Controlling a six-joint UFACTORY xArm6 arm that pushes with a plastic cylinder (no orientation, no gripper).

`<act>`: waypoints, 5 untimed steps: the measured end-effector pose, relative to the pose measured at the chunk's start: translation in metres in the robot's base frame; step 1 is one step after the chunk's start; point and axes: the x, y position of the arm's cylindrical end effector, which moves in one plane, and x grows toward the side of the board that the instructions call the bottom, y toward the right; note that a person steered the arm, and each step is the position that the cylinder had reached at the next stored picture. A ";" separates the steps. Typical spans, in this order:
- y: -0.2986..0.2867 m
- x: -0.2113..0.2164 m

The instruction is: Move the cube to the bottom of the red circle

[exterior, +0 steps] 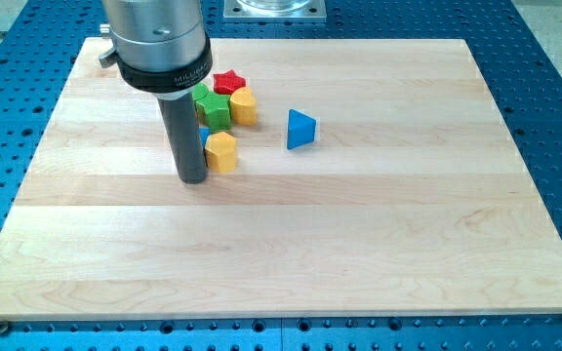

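My tip (192, 180) rests on the wooden board (359, 224), just left of a yellow block (221, 151) and touching or nearly touching it. A sliver of a blue block (203, 134) shows between the rod and this yellow block; its shape is hidden. Above them sit a green star (213, 107), a second yellow block (244, 105) and a red star (227, 81), packed close together. A blue triangular block (301, 129) stands apart to the right. No red circle shows; the arm hides the area left of the cluster.
The arm's grey body (156, 39) covers the board's upper left part. A blue perforated table (554, 97) surrounds the board. A metal plate (273, 8) sits at the view's top.
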 end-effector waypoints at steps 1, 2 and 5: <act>0.000 -0.006; -0.001 -0.009; 0.031 0.046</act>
